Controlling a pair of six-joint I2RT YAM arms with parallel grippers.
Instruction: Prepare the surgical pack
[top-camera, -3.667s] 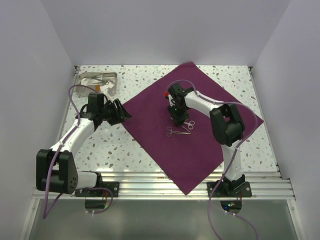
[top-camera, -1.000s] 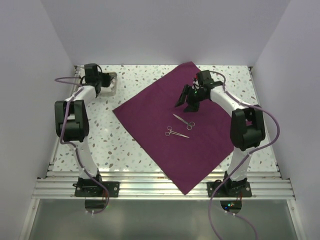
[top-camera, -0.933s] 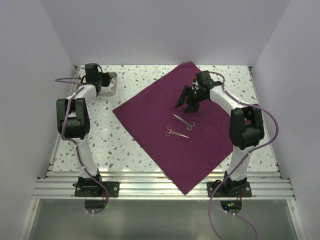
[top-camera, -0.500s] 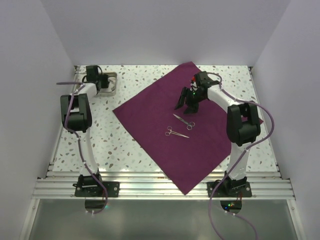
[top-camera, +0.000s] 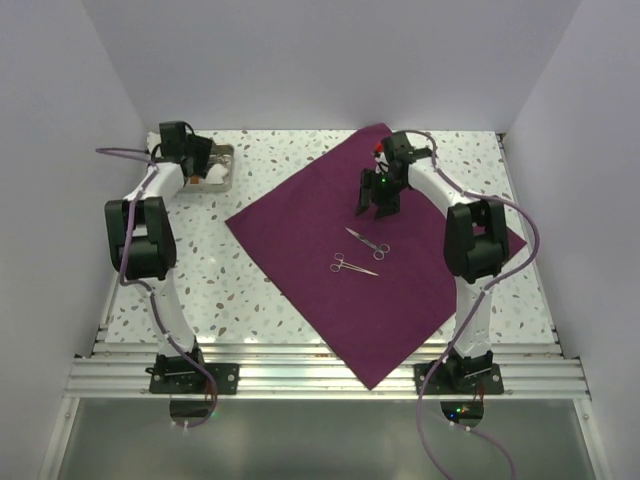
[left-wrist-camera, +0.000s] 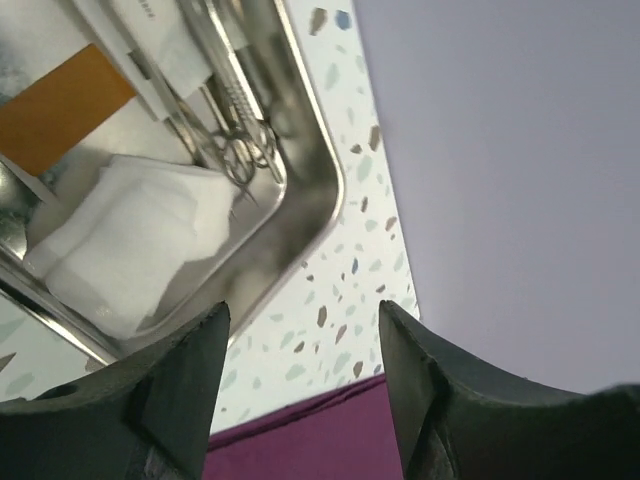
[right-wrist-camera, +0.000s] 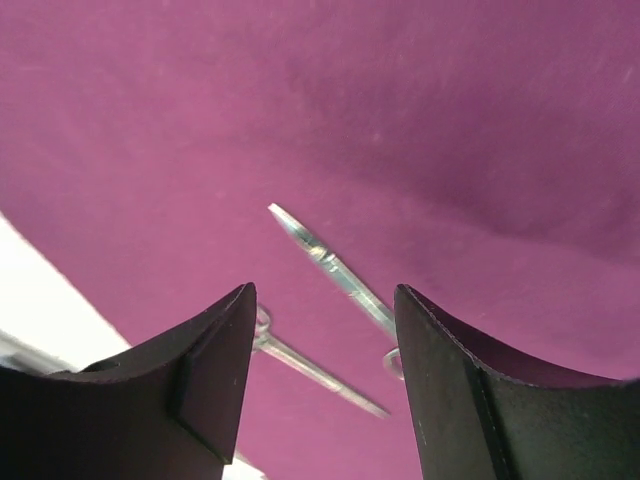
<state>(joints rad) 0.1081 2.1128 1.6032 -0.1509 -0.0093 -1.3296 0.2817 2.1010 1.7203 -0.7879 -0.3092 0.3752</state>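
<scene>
Hovering: left gripper (left-wrist-camera: 300, 312) apart over tray (left-wrist-camera: 331, 196) corner | right gripper (right-wrist-camera: 322, 292) apart above surgical pack (top-camera: 400, 285), seemingly clear of scissors (right-wrist-camera: 331, 263).

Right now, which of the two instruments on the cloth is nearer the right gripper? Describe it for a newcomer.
Start at the purple-maroon cloth spread like a diamond; two slim steel instruments lie near its centre. Pick the farther instrument, closest to the right gripper: its finger rings are at its right end, those of the nearer instrument at its left.
</scene>
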